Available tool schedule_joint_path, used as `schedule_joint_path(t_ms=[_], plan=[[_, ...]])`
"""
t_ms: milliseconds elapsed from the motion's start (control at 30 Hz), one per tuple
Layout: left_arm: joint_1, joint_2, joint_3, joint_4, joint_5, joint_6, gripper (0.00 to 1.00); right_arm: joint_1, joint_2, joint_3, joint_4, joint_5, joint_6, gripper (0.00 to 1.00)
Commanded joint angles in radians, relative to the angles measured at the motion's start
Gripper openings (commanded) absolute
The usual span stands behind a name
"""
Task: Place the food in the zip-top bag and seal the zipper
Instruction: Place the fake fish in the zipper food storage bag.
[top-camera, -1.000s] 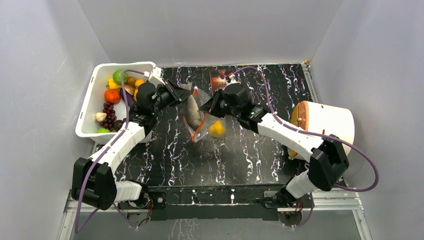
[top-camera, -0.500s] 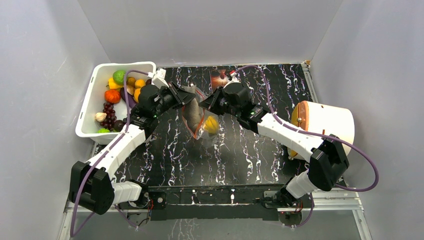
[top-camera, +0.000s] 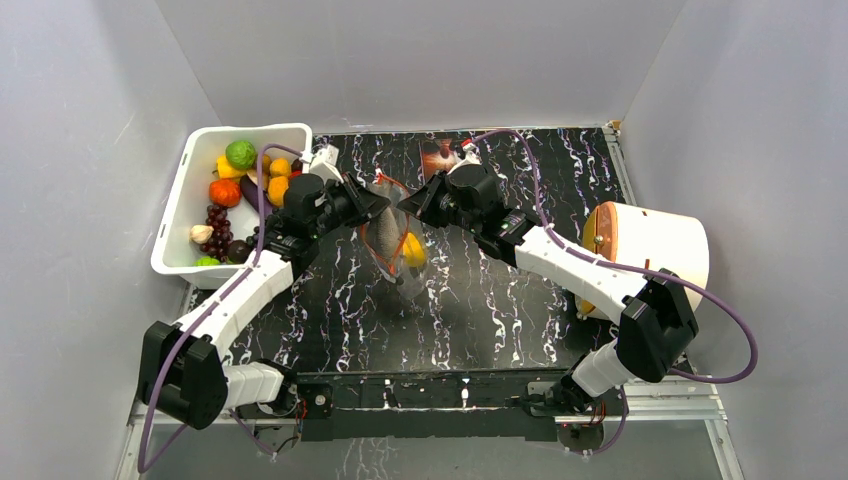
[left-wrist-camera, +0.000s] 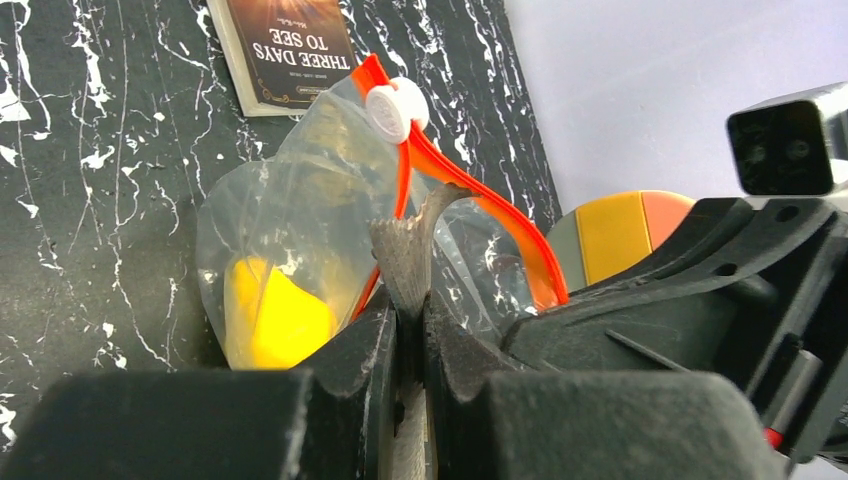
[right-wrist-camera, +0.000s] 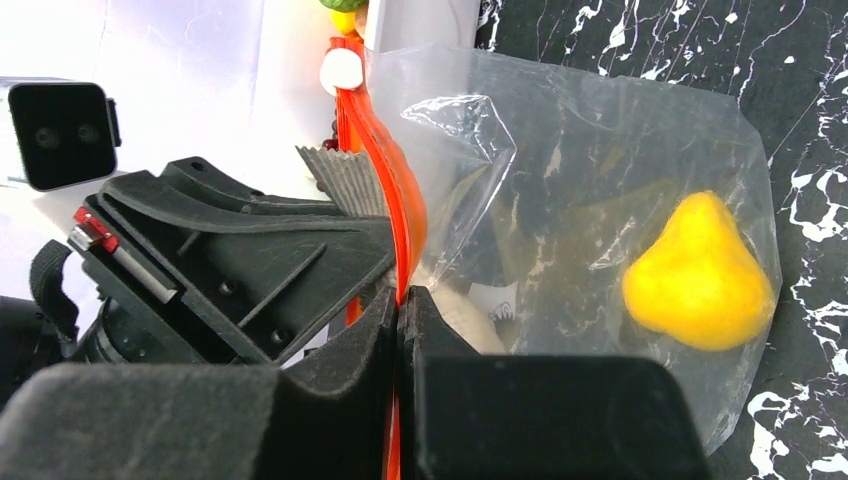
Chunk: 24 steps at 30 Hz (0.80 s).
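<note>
Left gripper, jaws closed on the ribbed tail of a grey fish, which stands upright at the mouth of a clear bag. The bag's orange zipper carries a white slider at its upper end, and its lower end meets the black right gripper; a yellow food piece lies inside the bag. Behind, on the black marbled table, lies a book reading "THREE DAYS TO SEE"; an orange-and-yellow round object shows at right.
</note>
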<state>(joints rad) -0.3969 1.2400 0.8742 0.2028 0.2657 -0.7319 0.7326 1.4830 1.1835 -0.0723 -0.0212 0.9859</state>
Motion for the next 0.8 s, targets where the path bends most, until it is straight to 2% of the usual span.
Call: schedule_joint_path(t_ms=[0,67,167,400,467,600,667,767], plan=[[-0.011,0.020,0.032,-0.024,0.004,0.065,0.00,0.000,-0.022,0.050,0.085,0.039,-0.010,0.00],[-0.015,0.024,0.022,-0.007,0.002,0.081,0.00,0.000,-0.027,0.053,0.084,0.057,-0.017,0.00],[-0.016,0.041,0.039,-0.063,-0.034,0.084,0.00,-0.001,-0.032,0.053,0.098,0.057,-0.023,0.00],[-0.016,0.046,0.013,0.014,0.056,0.051,0.02,0.001,-0.007,0.050,0.090,0.028,-0.044,0.00],[-0.016,0.051,0.025,0.020,0.085,0.044,0.13,0.000,-0.004,0.051,0.081,0.027,-0.057,0.00],[-0.016,0.051,0.082,-0.030,0.142,0.037,0.51,-0.002,0.016,0.087,0.026,0.018,-0.121,0.00],[-0.016,0.033,0.109,-0.067,0.154,0.040,0.63,-0.004,0.022,0.107,-0.024,0.024,-0.159,0.00],[-0.016,-0.012,0.142,-0.145,0.135,0.071,0.71,-0.013,0.005,0.095,-0.043,0.037,-0.183,0.00]])
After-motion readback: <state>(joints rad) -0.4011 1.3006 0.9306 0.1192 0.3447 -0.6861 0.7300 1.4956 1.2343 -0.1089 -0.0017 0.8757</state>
